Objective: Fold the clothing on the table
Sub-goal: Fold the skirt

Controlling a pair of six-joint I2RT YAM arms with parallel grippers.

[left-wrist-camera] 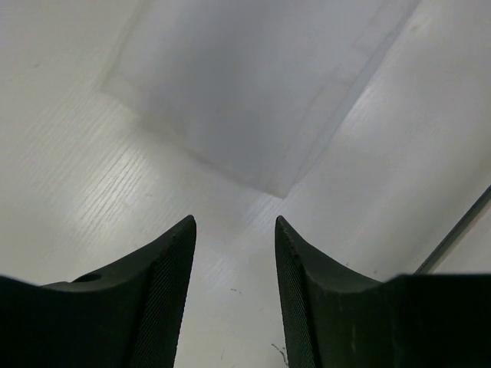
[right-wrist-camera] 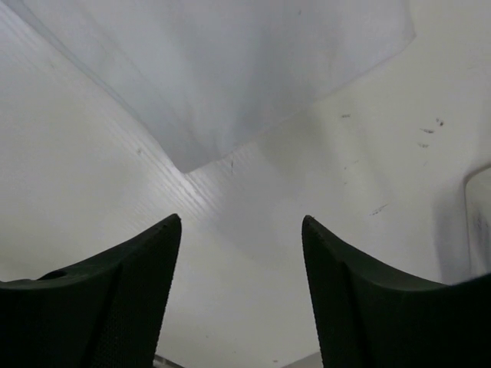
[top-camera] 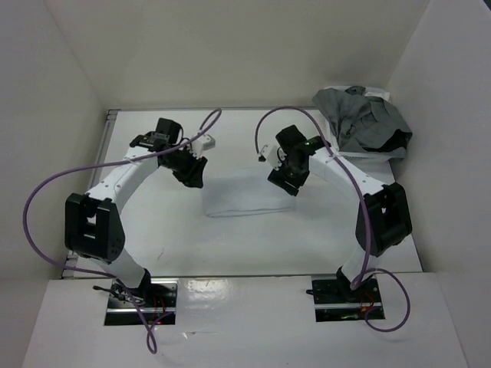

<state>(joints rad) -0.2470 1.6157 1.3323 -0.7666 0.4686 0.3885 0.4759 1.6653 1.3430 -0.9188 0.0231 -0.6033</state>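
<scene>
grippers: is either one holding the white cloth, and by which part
Nothing is held. The left gripper and right gripper both stand open and empty, each facing a corner of the folded white cloth.

Pretty plain setup: white walls box in a white table on the left, back and right. Light's soft and even, just faint shadows on the tabletop. There's a thin metal rail running along the table's left edge.
</scene>
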